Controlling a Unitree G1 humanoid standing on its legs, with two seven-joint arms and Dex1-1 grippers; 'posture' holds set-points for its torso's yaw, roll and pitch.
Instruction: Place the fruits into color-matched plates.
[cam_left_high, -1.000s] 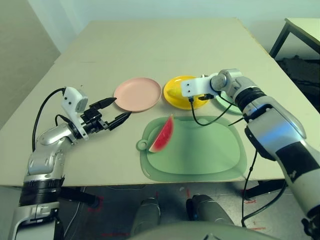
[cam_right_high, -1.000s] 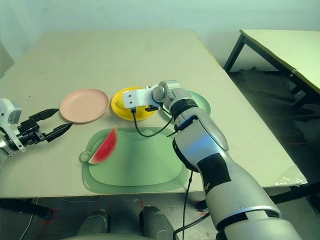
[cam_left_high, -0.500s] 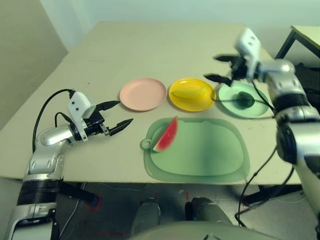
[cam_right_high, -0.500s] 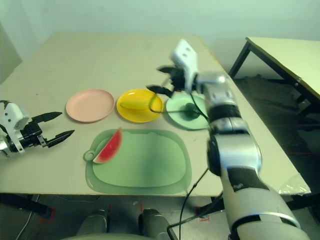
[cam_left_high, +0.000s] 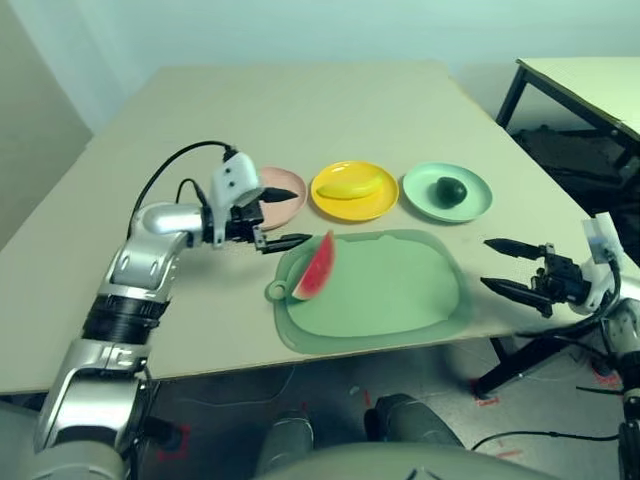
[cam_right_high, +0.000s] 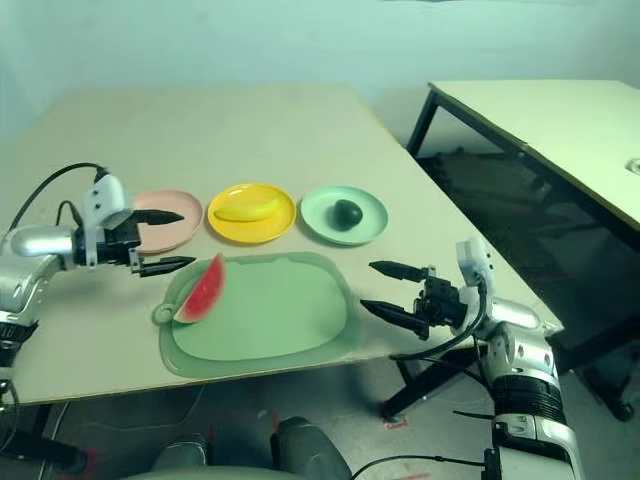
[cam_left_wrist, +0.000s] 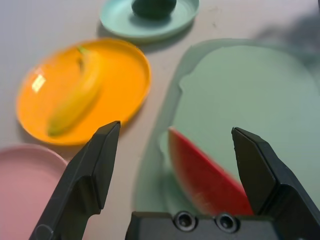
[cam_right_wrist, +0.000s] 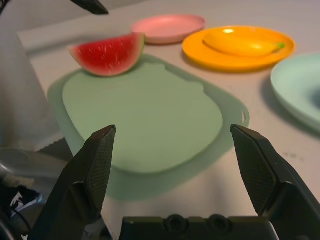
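- Currently my left claw (cam_left_high: 304, 216) is spread and empty, beside the pink plate (cam_left_high: 287, 176); it is the nearer one to the watermelon wedge (cam_left_high: 318, 268).
- From that claw, the wedge lies toward my body and slightly right, on the left part of the green mat (cam_left_high: 390, 290).
- Its long axis runs mostly fore-and-aft, far tip leaning right; I judge I need to turn the claw across it.
- My right claw (cam_left_high: 484, 262), also spread, points left from the mat's right side.

watermelon (cam_left_high: 316, 268) red | banana (cam_left_high: 350, 188) yellow | avocado (cam_left_high: 451, 191) dark green | mat (cam_left_high: 375, 290) green
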